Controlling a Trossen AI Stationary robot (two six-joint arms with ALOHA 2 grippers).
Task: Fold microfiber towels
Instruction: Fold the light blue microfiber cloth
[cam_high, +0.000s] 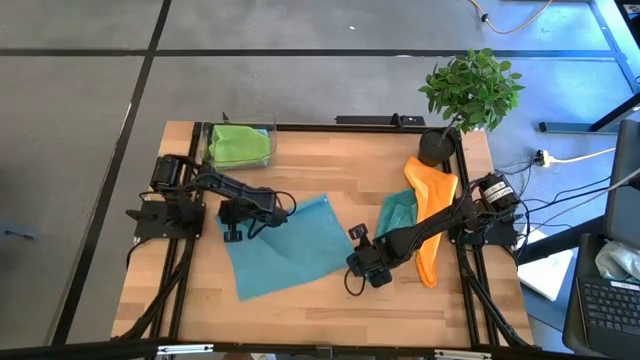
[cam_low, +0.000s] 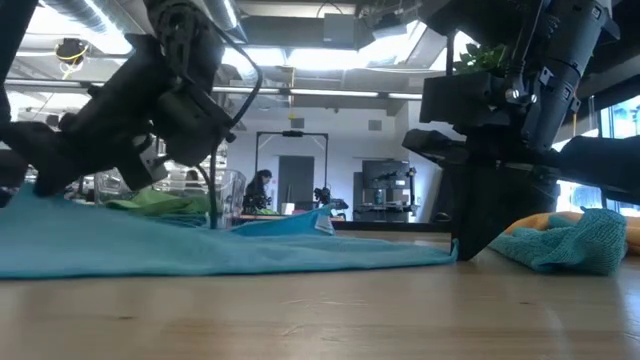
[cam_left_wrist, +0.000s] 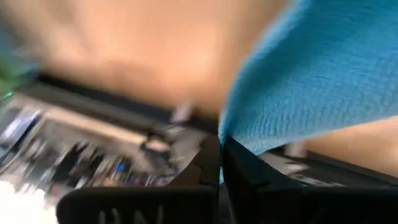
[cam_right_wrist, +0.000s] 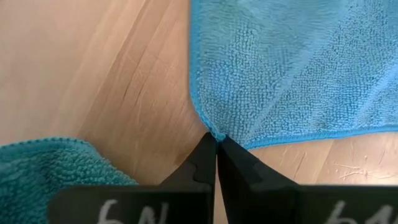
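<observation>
Light blue towel is lying mid-tabletop. Left hand is pinching its 9 o'clock corner, right hand its 3 o'clock corner. I'd be moving the left corner, raised, and keeping the right one still, low at the table.

The right gripper is seen with its two dark fingers pressed together, and the corner of a light blue towel is pinched at their tips. The towel is spread flat across the wooden table, its hemmed edges running away from the pinched corner (a faint diagonal crease is visible in the pile). A teal towel is bunched on the table beside the fingers, apart from the blue one.
</observation>
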